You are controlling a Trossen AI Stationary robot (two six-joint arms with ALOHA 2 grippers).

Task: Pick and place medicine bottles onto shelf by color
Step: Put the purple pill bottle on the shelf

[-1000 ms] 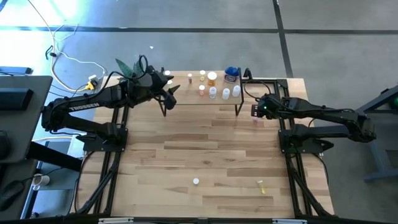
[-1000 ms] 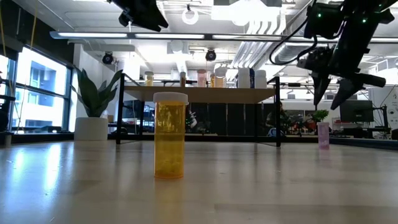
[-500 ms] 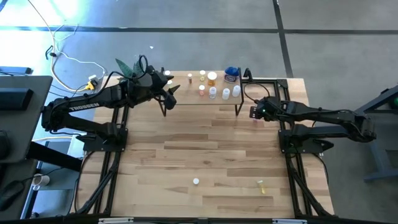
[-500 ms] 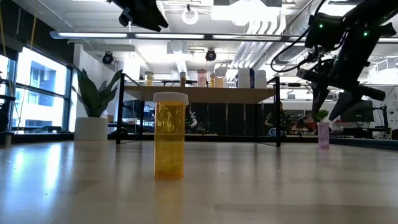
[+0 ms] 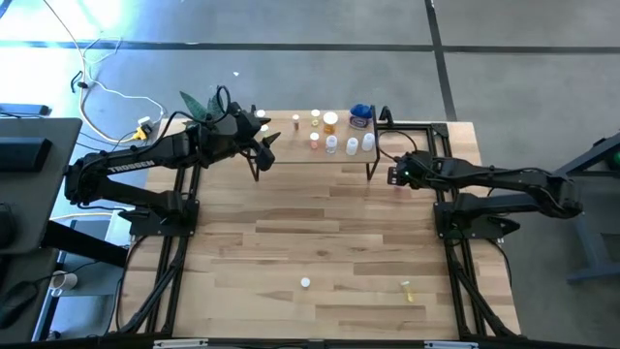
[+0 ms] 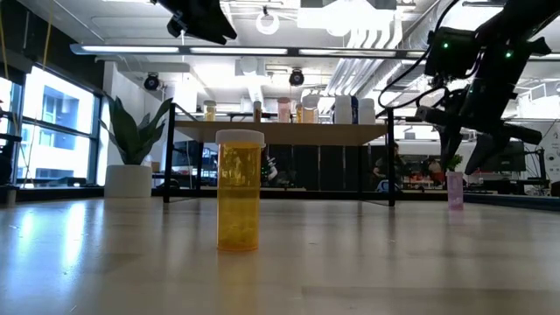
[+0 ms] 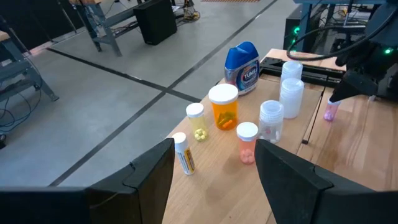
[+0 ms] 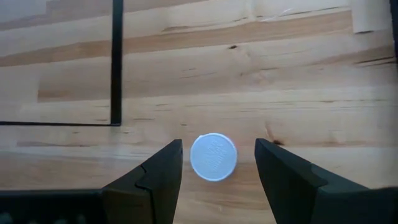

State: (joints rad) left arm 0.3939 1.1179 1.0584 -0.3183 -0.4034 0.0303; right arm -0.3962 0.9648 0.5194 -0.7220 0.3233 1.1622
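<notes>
A pink bottle with a white cap [image 8: 213,156] stands upright on the table [image 5: 320,233], right of the shelf [image 5: 291,155]; it also shows in the low view [image 6: 454,189]. My right gripper [image 8: 214,171] hangs open just above it, pointing steeply down, one finger on either side of the cap and clear of it. Several bottles stand on the shelf [image 7: 211,186], among them a blue one [image 7: 242,67] and an orange one [image 7: 224,110]. My left gripper [image 7: 214,180] hovers open above the shelf's left end. A yellow bottle [image 6: 239,190] stands near the front edge.
A potted plant [image 5: 199,105] stands at the shelf's far left. A white-capped bottle [image 5: 305,283] and a small yellow one [image 5: 407,289] sit near the table's front edge. The shelf's dark leg [image 8: 116,62] stands close to the pink bottle.
My right gripper has sunk a little toward the pink bottle, still open. The left arm and the bottles have kept still.
</notes>
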